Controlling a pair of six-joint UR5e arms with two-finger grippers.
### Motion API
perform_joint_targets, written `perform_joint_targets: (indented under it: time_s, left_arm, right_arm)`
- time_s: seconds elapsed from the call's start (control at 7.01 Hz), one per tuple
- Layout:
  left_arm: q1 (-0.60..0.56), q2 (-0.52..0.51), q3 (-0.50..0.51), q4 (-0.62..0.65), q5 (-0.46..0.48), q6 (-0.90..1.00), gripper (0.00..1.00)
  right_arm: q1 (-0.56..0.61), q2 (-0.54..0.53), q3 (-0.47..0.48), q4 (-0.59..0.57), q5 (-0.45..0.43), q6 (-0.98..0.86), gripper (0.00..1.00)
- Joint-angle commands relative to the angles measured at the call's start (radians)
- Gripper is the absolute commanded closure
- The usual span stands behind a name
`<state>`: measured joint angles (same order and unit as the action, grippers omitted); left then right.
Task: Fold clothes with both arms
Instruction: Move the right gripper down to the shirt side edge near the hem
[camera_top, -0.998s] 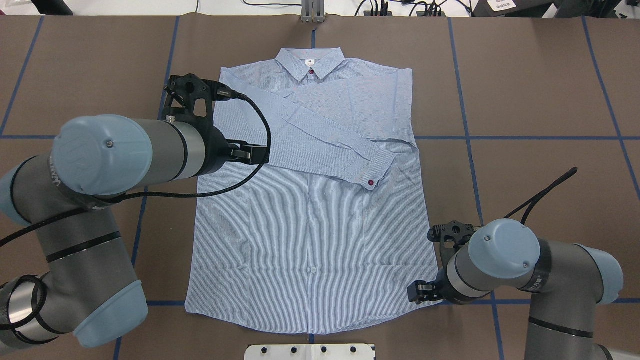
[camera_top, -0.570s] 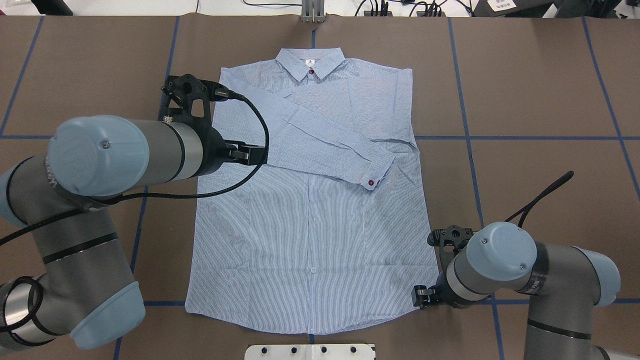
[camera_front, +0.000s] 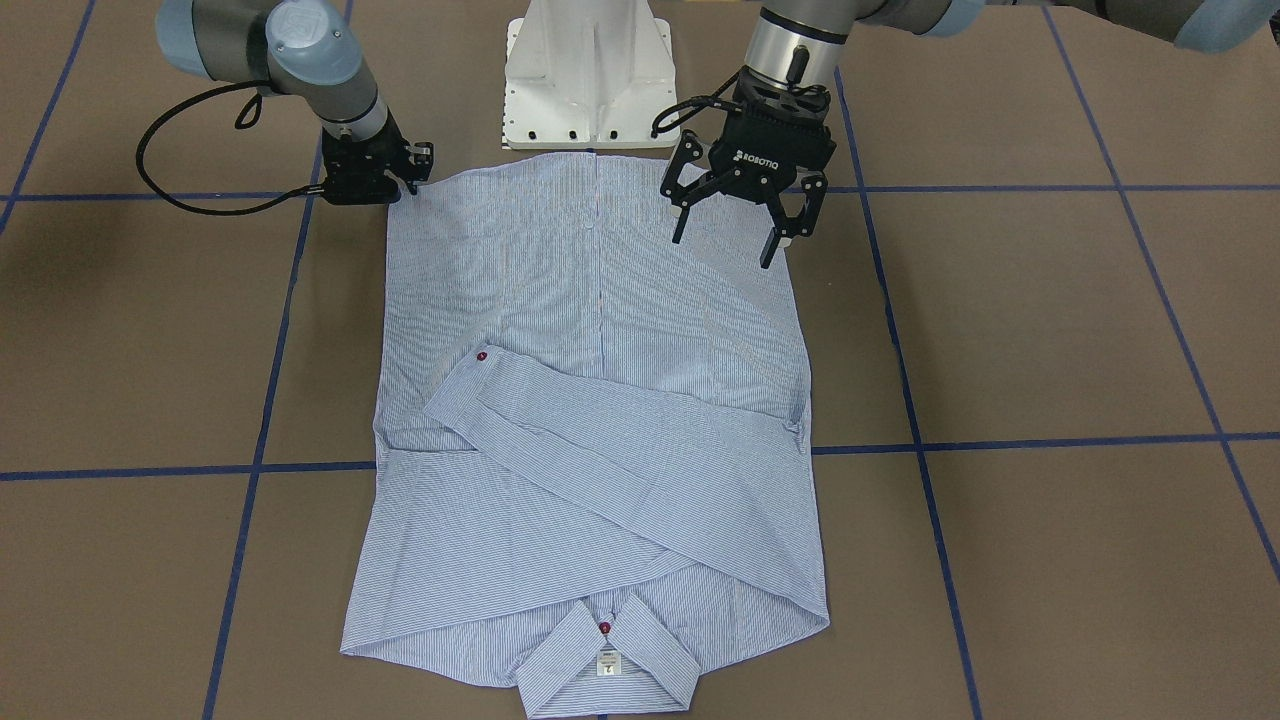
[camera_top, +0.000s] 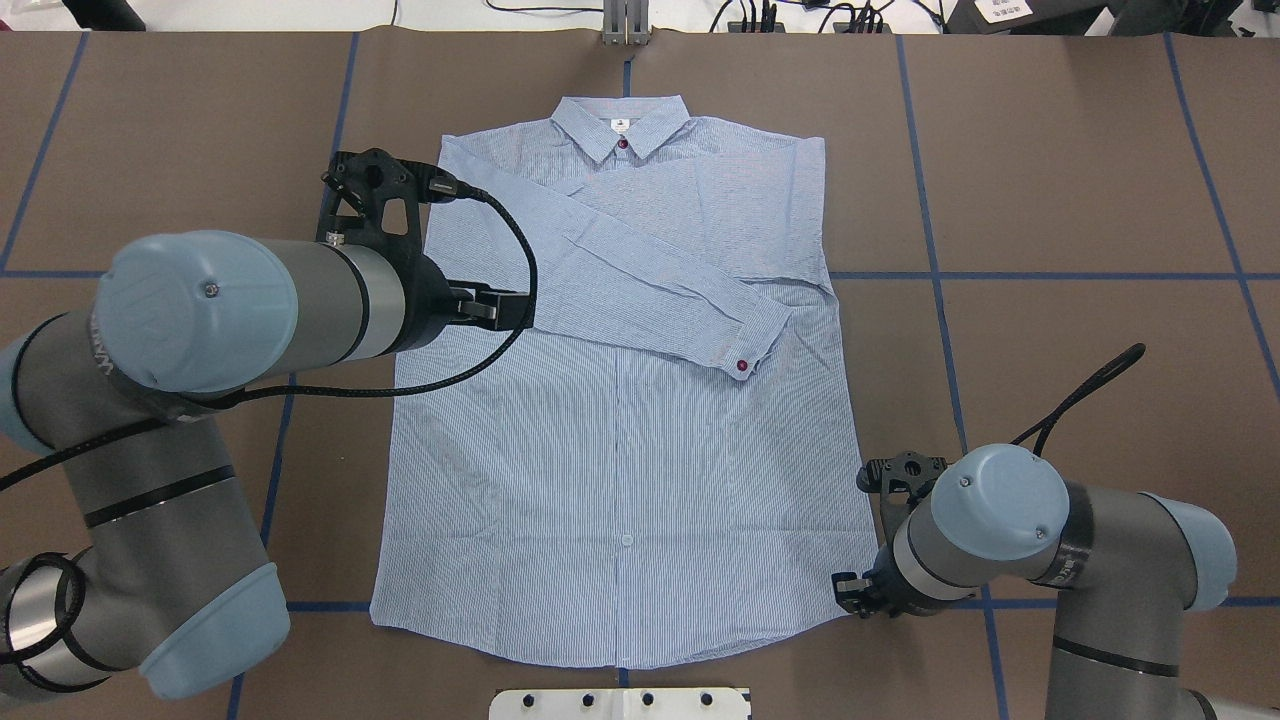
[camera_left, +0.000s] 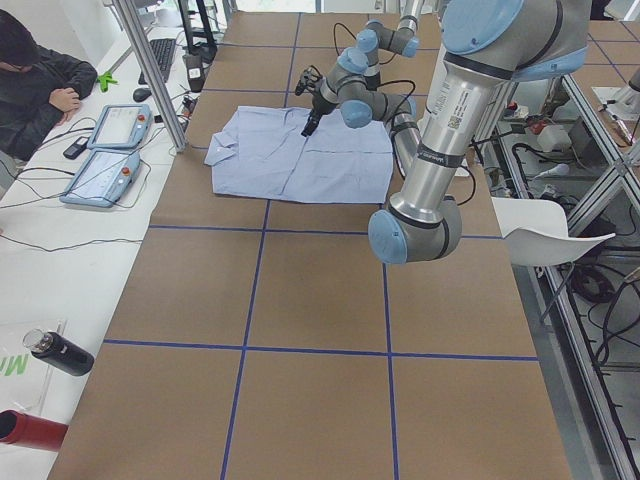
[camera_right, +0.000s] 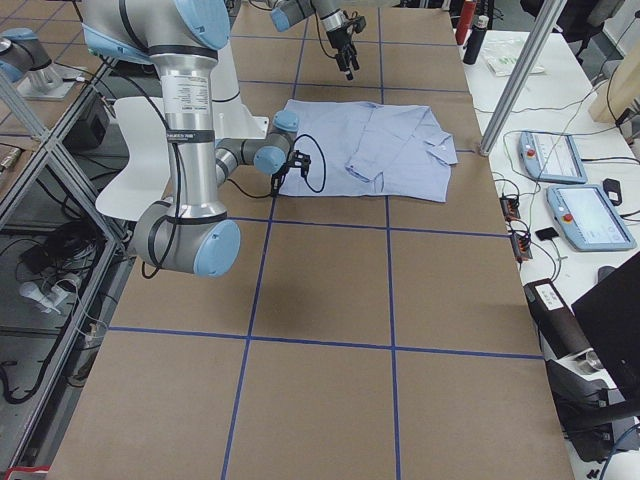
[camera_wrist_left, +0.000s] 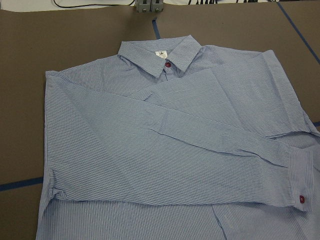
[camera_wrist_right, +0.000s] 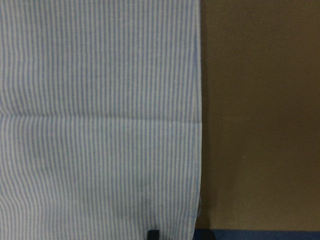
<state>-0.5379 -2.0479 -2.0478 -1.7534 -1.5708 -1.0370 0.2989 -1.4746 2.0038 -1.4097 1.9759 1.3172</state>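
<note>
The striped shirt (camera_top: 620, 450) lies flat and face up on the brown table, collar (camera_top: 621, 125) at the far end and both sleeves folded across the chest. One cuff with a red button (camera_top: 741, 366) rests near the middle. My left gripper (camera_front: 723, 250) hangs open above the shirt's left side, clear of the cloth. My right gripper (camera_top: 850, 598) is down at the near right hem corner (camera_front: 412, 185), fingers half open and closing at the fabric's edge. In the right wrist view one fingertip (camera_wrist_right: 152, 234) shows over the cloth (camera_wrist_right: 100, 125) just inside its edge.
The white pedestal base (camera_front: 590, 80) stands just behind the hem. Blue tape lines (camera_top: 1100, 275) grid the brown table around the shirt. A metal bracket (camera_top: 625, 25) sits at the far edge. A person (camera_left: 30, 70) sits at a side desk with control pendants (camera_left: 105, 165).
My right gripper has lowered and drawn in at the hem corner, its fingers narrowing. The left arm shifted very slightly left; the shirt lies as before.
</note>
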Motion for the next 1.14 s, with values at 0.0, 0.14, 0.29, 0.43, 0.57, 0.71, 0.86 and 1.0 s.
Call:
perform_joint_targets:
  time_s: [0.0, 0.14, 0.29, 0.43, 0.57, 0.71, 0.86, 1.0]
  left_arm:
    - [0.000, 0.002, 0.000, 0.000, 0.000, 0.000, 0.02]
    - [0.000, 0.003, 0.000, 0.000, 0.000, 0.000, 0.02]
    - [0.000, 0.003, 0.000, 0.000, 0.000, 0.000, 0.02]
    - [-0.002, 0.003, 0.000, 0.005, 0.000, 0.000, 0.02]
    - [-0.020, 0.005, -0.003, 0.056, -0.020, 0.000, 0.02]
    - [-0.033, 0.005, -0.002, 0.119, -0.067, -0.005, 0.02]
    - [-0.034, 0.047, 0.000, 0.144, -0.071, -0.002, 0.02]
    - [-0.037, 0.054, 0.012, 0.144, -0.086, 0.012, 0.02]
  right_arm:
    - [0.000, -0.001, 0.001, -0.002, 0.000, -0.001, 1.00]
    - [0.002, 0.000, 0.007, 0.000, 0.001, -0.001, 1.00]
    - [0.006, 0.003, 0.015, -0.002, 0.017, -0.001, 1.00]
    - [0.035, 0.005, 0.021, -0.002, 0.059, -0.001, 1.00]
    - [0.057, 0.014, 0.032, 0.000, 0.076, 0.000, 1.00]
    - [0.074, -0.007, 0.068, -0.002, 0.087, 0.000, 1.00]
    - [0.077, -0.003, 0.076, -0.006, 0.083, 0.000, 1.00]
    - [0.089, -0.006, 0.102, -0.009, 0.084, 0.020, 1.00]
